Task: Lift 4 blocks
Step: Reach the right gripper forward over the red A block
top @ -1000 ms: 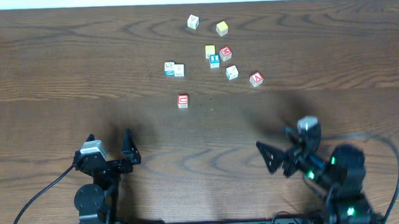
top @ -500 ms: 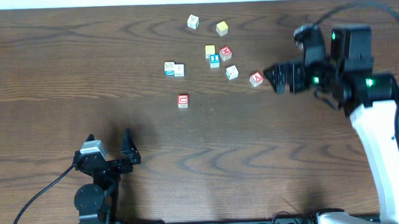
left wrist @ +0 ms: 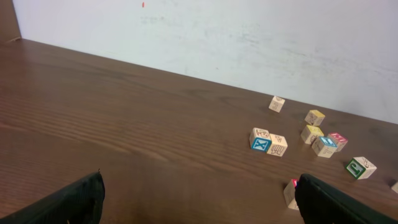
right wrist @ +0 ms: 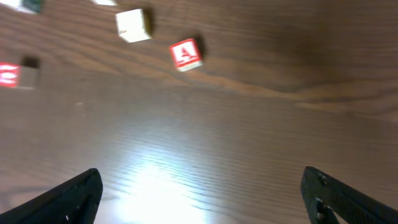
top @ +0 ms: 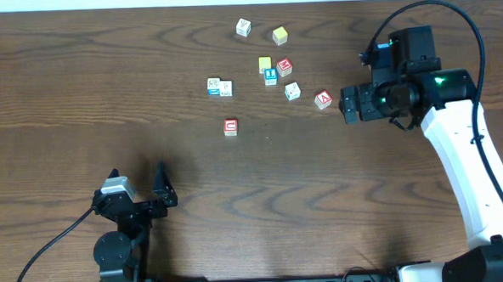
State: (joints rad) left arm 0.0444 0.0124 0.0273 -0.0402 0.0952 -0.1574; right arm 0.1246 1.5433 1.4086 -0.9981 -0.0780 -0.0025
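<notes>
While ten small cubes lie scattered over the far half of the dark wooden table, only bare wood separates the right gripper from the nearest one. That is the red "A" block, just beside the gripper on its left-arm side. In the right wrist view it sits ahead of the fingertips, a little off centre. The jaws there are spread wide, holding nothing, above the tabletop.

The whitish block lies near the "A", further from the gripper. The blue-lettered block is crowded: a yellow cube sits against its far side and another red-framed cube is just beside it. The red "C" block stands alone, nearest the robot's edge and well apart from the rest.

A pair of white cubes touch each other to the left of the cluster. A lone white cube and a second yellow cube lie farthest back.

The left gripper is held high near its base, jaws also wide apart and empty, all blocks well ahead of it.

Being cubes, the blocks have no long side. "A" and "C" lie letter-face up, and the "A" is turned slightly askew to the wood grain
</notes>
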